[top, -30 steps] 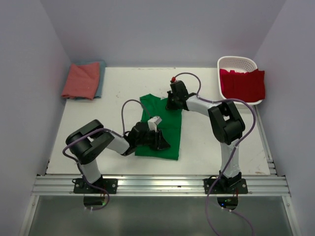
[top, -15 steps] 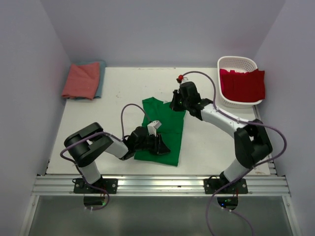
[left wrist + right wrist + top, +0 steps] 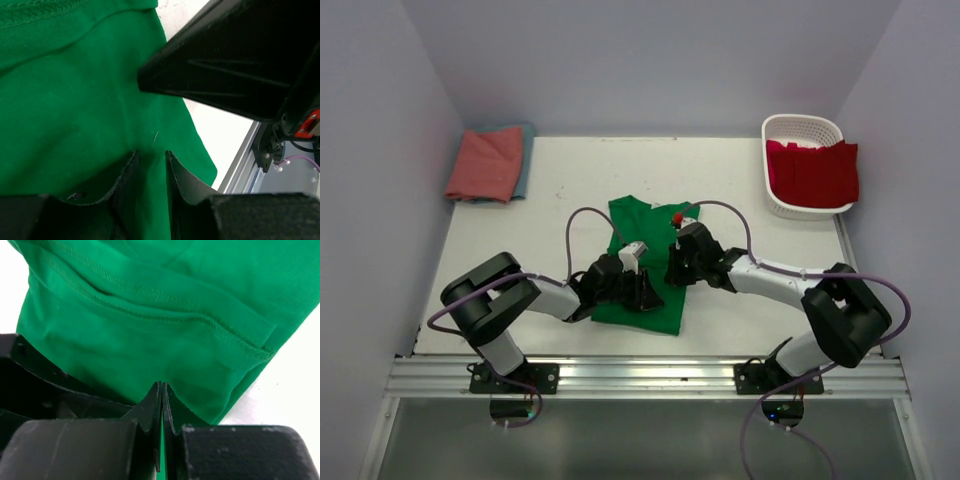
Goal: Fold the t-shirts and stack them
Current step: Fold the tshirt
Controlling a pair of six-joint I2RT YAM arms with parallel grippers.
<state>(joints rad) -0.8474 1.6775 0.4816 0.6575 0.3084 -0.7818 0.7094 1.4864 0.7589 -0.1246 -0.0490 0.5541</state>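
Table (image 3: 760,200): white, in a plain walled booth; I run both arms remotely.
Left claw (image 3: 650,292): jaws slightly apart, over the cloth, holding nothing; barely moved.
Right claw (image 3: 678,268): shut and empty above the shirt; in the last second it swept from the far edge back beside the left claw.
Green shirt (image 3: 642,228): under both claws, stretching beyond them.
Meaning: I judge the shirt is still being straightened; stacking already begun.
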